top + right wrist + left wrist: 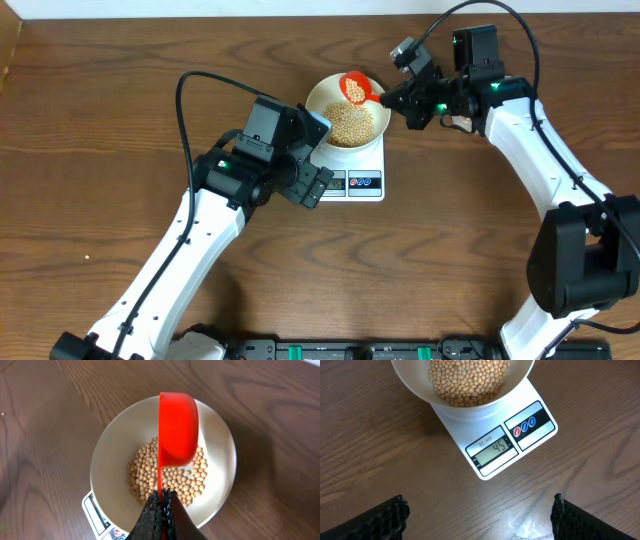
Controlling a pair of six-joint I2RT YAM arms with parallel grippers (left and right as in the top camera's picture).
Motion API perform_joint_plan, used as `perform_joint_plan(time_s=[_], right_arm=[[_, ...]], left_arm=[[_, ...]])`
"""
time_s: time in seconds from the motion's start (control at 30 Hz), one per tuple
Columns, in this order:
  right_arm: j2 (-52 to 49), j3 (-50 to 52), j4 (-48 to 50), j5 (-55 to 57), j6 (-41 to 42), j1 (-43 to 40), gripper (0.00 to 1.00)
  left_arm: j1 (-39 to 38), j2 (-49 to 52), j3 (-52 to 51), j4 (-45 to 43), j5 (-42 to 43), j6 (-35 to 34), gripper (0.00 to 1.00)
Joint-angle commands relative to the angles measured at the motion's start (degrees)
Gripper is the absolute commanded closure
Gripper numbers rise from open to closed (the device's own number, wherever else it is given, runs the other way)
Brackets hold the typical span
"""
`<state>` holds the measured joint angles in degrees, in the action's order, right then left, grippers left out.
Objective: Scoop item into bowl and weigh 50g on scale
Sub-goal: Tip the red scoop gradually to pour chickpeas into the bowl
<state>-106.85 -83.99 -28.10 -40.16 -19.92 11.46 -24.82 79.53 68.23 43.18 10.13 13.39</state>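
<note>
Bowl (322, 98) on scale (368, 162), mid tabletop (120, 60); beans (347, 125) heaped inside. Right tool (388, 99) pinched tight on handle of red scoop (356, 88), scoop tipped over bowl. Left tool (480, 501) spread wide, empty, hovering just in front of scale. Judgement: near end, small top-up left. Only left wrist view shows display (494, 449), apparently 45, short of target. Right wrist view gives scoop's back, display hidden. Overhead too small to read

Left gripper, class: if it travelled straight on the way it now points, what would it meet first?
Probably the scale, at its display end, ahead of the open left gripper; the bowl sits beyond. Depth is unclear, so the table might come first.
</note>
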Motion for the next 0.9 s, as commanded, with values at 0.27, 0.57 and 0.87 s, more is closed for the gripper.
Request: perform_joint_plan(time_s=[0.27, 0.57, 0.87], right_arm=[[1.7, -1.4, 0.2, 2.5, -0.5, 1.0, 0.99], [1.7, -1.4, 0.2, 2.5, -0.5, 1.0, 0.99], [1.7, -1.4, 0.2, 2.5, -0.5, 1.0, 0.99]], left_arm=[[0.0, 0.3, 0.1, 0.0, -0.5, 0.1, 0.07], [0.0, 0.3, 0.1, 0.0, -0.5, 0.1, 0.07], [0.0, 0.3, 0.1, 0.0, -0.5, 0.1, 0.07]])
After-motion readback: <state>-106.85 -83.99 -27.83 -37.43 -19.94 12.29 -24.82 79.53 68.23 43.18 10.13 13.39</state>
